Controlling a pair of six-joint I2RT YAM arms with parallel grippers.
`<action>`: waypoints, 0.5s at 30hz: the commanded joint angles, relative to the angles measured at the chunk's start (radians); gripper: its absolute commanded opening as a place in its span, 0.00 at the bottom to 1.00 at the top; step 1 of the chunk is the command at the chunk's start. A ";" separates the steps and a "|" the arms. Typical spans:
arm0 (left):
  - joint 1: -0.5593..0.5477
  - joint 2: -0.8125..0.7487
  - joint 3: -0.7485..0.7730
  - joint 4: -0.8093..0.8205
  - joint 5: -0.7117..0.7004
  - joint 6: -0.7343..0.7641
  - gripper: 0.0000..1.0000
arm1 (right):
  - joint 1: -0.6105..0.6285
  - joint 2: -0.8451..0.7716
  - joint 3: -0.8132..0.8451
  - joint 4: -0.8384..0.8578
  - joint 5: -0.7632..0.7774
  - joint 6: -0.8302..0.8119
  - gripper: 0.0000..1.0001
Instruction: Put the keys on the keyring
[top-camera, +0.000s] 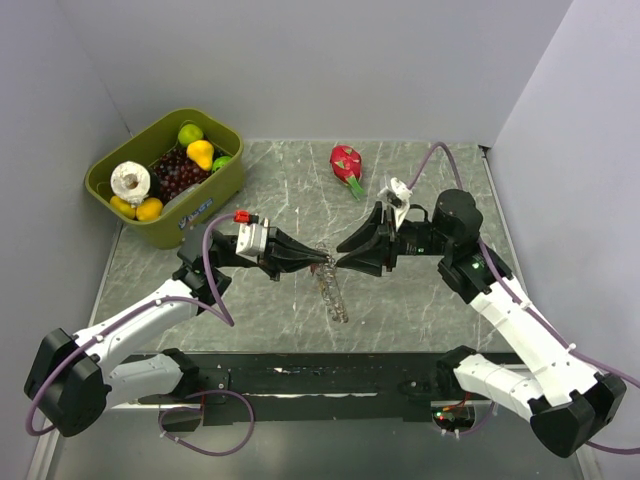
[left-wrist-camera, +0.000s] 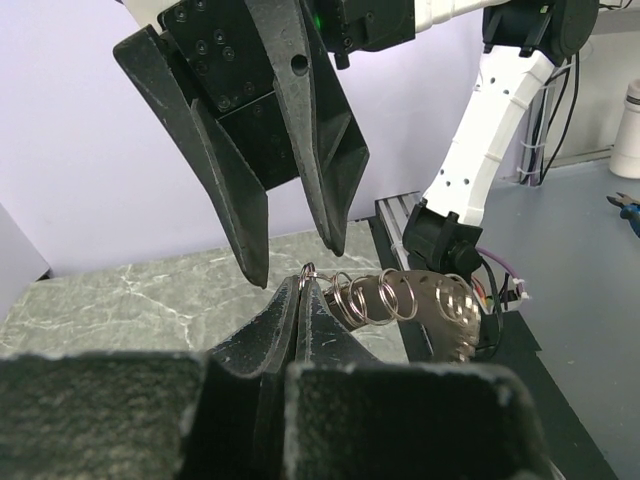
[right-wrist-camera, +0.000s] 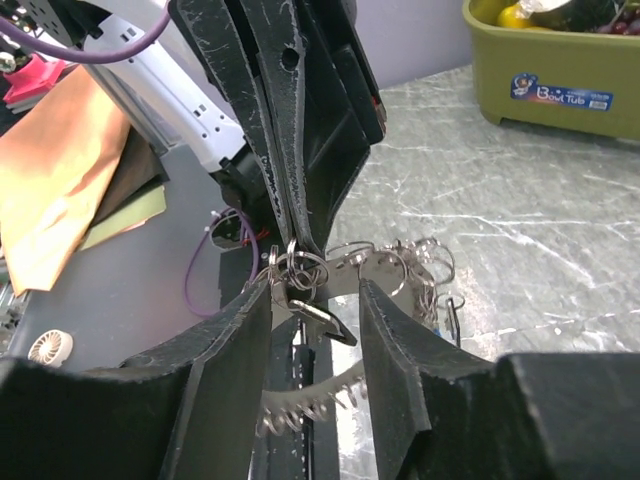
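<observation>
The keyring (top-camera: 335, 295) is a thin metal hoop rimmed with small wire loops, and it hangs above the marble table between both grippers. My left gripper (top-camera: 322, 262) is shut on the hoop's top loop (left-wrist-camera: 308, 272), while the rest of the keyring (left-wrist-camera: 432, 300) trails away toward the front. My right gripper (right-wrist-camera: 316, 298) faces it with its jaws apart around a black-headed key (right-wrist-camera: 328, 325). That key dangles from a cluster of loops (right-wrist-camera: 300, 265) just under the left gripper's tips. In the right wrist view the keyring (right-wrist-camera: 330, 388) curves down below the key. The right fingers (left-wrist-camera: 250, 230) are about level with the left tips.
At the back left stands an olive tub (top-camera: 215, 200) of toy fruit, which also shows in the right wrist view (right-wrist-camera: 560, 70). A red dragon fruit (top-camera: 347, 163) lies at the back centre. A dark rail (top-camera: 330, 378) runs along the near table edge.
</observation>
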 joint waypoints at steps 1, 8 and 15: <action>-0.001 0.001 0.055 0.083 0.014 -0.012 0.01 | 0.015 0.009 0.026 0.061 0.017 0.013 0.46; -0.004 0.007 0.056 0.100 0.011 -0.019 0.01 | 0.033 0.026 0.029 0.065 0.024 0.013 0.43; -0.009 0.015 0.061 0.103 0.013 -0.021 0.01 | 0.045 0.034 0.027 0.065 0.040 0.013 0.28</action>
